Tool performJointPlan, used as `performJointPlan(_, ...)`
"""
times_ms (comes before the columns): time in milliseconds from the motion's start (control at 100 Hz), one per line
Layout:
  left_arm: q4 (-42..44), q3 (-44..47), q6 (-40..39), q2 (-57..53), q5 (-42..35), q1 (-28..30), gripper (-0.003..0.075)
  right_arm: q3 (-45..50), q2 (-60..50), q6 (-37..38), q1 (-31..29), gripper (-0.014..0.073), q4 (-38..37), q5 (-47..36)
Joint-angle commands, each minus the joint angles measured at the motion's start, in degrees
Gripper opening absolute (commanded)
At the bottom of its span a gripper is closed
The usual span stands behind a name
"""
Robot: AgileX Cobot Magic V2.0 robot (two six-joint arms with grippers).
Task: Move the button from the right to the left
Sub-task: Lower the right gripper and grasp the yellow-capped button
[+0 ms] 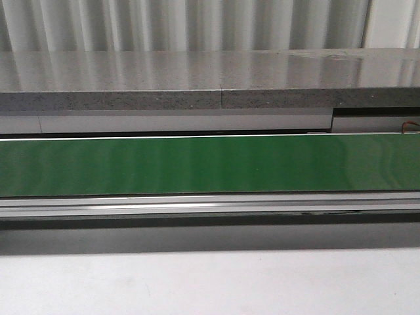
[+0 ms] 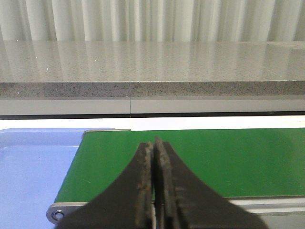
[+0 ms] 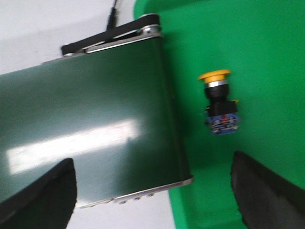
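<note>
The button (image 3: 219, 102) lies on its side in a bright green tray (image 3: 267, 52), seen only in the right wrist view: yellow-orange cap, black collar, blue contact block. My right gripper (image 3: 152, 191) is open, its jaws wide apart above the conveyor's end and the tray's edge; the button is ahead of the fingers and apart from them. My left gripper (image 2: 155, 183) is shut and empty, over the green belt (image 2: 214, 157) near its left end. Neither gripper nor the button shows in the front view.
A green conveyor belt (image 1: 210, 164) runs across the front view, behind a metal rail (image 1: 210, 203). A grey stone counter (image 1: 210, 82) stands behind it. A blue tray (image 2: 33, 171) sits at the belt's left end. White table (image 1: 210, 282) lies in front.
</note>
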Motion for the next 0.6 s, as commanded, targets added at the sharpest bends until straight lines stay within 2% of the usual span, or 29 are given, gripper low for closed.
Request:
performJointPlan(0, -0.5, 1.5, -0.2, -1.7, -4.9, -0.5, -0.002, -2.0, 0.9, -3.1, -3.8, 0.0646, -0.6, -4.6)
performJointPlan(250, -0.5, 1.5, -0.2, -1.7, -4.9, -0.5, -0.002, -2.0, 8.5, -5.1, -11.7, 0.0646, 0.3, -9.1)
performJointPlan(590, -0.5, 1.5, -0.2, -1.7, -4.9, -0.5, -0.002, -2.0, 19.8, -5.5, -13.1, 0.0646, 0.3, -14.5)
